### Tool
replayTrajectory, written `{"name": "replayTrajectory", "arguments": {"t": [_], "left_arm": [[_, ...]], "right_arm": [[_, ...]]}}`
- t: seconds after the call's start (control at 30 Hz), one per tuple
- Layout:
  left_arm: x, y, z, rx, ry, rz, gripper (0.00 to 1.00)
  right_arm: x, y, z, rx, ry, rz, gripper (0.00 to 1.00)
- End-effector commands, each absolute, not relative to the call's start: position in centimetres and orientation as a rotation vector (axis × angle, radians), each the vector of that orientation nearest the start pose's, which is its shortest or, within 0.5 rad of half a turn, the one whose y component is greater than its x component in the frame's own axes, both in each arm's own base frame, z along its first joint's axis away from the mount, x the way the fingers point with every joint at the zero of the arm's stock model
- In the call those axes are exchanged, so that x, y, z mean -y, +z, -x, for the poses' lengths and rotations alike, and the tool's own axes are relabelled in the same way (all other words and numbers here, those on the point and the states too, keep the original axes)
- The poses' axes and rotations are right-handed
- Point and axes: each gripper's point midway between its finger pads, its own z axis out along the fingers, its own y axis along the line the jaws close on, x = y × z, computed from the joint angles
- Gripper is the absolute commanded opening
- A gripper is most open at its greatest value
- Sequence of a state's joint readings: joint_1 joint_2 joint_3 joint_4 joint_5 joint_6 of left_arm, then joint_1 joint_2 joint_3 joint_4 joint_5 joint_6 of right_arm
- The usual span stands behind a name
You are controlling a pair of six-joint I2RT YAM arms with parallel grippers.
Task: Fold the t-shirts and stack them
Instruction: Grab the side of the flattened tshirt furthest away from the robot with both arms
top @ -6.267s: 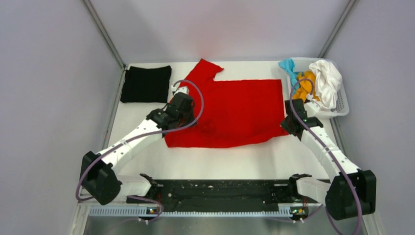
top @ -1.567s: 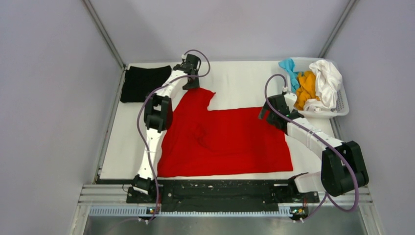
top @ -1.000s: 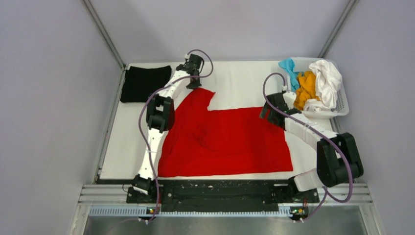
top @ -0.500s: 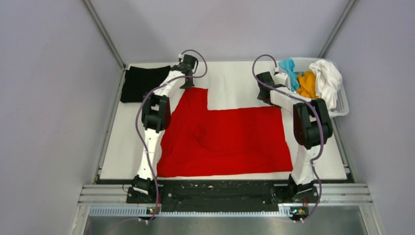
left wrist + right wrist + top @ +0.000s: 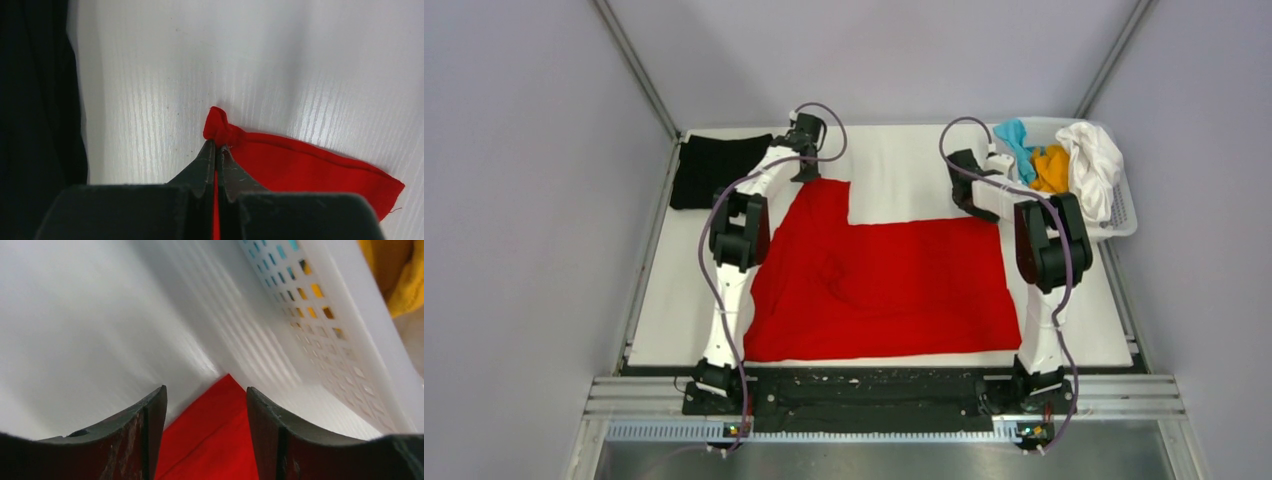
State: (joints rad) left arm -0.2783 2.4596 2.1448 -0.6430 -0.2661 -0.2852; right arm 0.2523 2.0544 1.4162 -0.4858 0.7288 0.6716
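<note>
One white table (image 5: 904, 160) between grey walls (image 5: 519, 200)

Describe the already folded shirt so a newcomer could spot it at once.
On the white table, go to the far left corner. The black t-shirt lies there, a flat rectangle. It alone is dark and folded: the red t-shirt is spread mid-table, the other shirts bunched in the basket far right.

You see the red shirt (image 5: 884, 280) spread flat, the left gripper (image 5: 808, 172) at its far sleeve, the black shirt (image 5: 719, 172) nearby.
</note>
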Motion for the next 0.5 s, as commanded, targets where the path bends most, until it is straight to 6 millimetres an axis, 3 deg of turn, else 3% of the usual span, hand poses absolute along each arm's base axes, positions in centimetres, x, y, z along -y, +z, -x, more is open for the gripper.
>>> {"name": "replayTrajectory", "arguments": {"t": [0.0,0.23,0.47], "left_arm": [[13.2,9.4,-58.0,-2.362,0.036,0.128,0.0],[13.0,9.9,-57.3,-2.35,0.024,0.141,0.0],[13.4,11.4,-57.2,-2.31,-0.015,0.117,0.0]], "right_arm": [[-0.2,4.3,-42.2,-2.287,-0.639,-0.721,0.58],[-0.1,4.6,-41.6,-2.274,-0.623,-0.741,0.39],[-0.5,5.1,-42.5,-2.244,-0.575,-0.753,0.1]]}}
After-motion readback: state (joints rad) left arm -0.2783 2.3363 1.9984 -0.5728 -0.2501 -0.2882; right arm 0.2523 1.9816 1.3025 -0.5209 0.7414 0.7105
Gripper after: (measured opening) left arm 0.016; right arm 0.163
